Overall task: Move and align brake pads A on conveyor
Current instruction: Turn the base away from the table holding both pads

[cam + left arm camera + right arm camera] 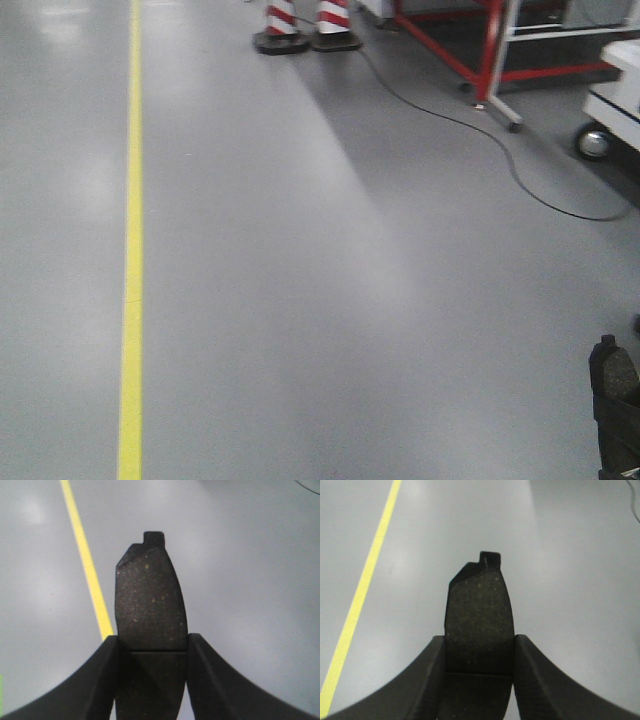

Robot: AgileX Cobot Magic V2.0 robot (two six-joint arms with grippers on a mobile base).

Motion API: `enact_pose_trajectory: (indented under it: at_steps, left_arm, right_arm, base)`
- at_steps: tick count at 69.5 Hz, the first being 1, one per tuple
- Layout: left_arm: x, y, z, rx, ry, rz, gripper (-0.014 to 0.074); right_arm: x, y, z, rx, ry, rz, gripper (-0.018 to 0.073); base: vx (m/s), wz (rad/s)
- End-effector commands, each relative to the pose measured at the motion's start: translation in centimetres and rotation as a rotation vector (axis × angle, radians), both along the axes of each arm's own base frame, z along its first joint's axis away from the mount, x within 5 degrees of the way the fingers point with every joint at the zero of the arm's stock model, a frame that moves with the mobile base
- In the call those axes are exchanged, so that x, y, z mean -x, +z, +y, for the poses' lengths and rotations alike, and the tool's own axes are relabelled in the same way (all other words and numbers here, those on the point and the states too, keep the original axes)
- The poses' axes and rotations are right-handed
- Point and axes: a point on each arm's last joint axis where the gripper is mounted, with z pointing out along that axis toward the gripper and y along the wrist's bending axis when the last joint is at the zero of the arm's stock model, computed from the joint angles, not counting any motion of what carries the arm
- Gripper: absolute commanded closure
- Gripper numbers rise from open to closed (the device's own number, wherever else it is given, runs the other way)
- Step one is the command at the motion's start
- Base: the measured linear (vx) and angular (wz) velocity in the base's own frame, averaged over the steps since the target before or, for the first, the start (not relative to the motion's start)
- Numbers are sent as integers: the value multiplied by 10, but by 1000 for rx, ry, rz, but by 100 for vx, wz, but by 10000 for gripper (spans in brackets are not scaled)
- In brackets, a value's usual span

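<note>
Each arm has one. The left fingers are clenched on a brake pad, and the right fingers on a second brake pad. Both are pinched near the middle groove with the tab end forward, probably so they land straight. No conveyor in view, just grey floor and a yellow line.

Floor line at left; cones far centre; frame, cable far right. Brake pad in left tool, second brake pad in right tool.
</note>
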Motion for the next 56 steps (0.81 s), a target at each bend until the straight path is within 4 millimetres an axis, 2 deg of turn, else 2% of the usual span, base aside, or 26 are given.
enact_pose_trajectory:
  at_steps: [1, 29, 56]
  left_arm:
    - [-4, 15, -1, 8, -6, -104, 475]
    - [-4, 15, -1, 8, -6, -104, 475]
    - [-4, 15, -1, 8, -6, -104, 475]
  right_arm:
    - [-5, 16, -1, -12, -16, -108, 490]
    - [-5, 16, -1, -12, -16, -108, 490]
    - [-5, 16, -1, -12, -16, -108, 490]
  base:
    - [17, 59]
    - [20, 46]
    - [31, 9]
